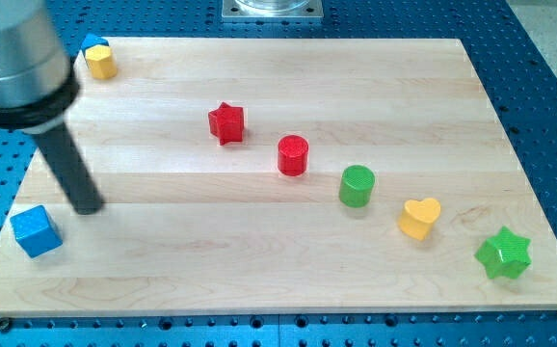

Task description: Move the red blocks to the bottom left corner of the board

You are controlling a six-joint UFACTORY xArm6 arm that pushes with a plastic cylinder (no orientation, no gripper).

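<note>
Rod inspection first: my tip (pixel 89 207) rests on the wooden board (pixel 288 280) near the view's left edge. It is a plain dark rod with no jaws, so nothing opens or closes, and it holds nothing. No block is in contact with it. The blue cube (pixel 37 230) lies just beside the tip, toward the view's lower left, with a small gap between them.

Board: a pale rectangular wooden surface on a blue perforated table (pixel 548 58), taken here as the landmark for all positions.

Blocks, roughly largest to smallest:
- Green star (pixel 503 253), near the board's lower right corner.
- Blue cube, near the board's lower left corner.
- Yellow heart (pixel 419 218), right part of the board, up and to the left of the green star.
- Green cylinder (pixel 357 185), right of the board's centre, upright.
- Red star (pixel 226 122), upper middle of the board, slightly left of centre.
- Red cylinder (pixel 293 155), close to the board's centre, upright, apart from the red star.
- Yellow block (pixel 100 63), at the board's upper left corner; exact shape cannot be made out.
- Blue block (pixel 92 42), mostly hidden behind the yellow block at the same corner; shape cannot be made out.

Task status: both red blocks sit well apart from the board's lower left corner and from my tip.
</note>
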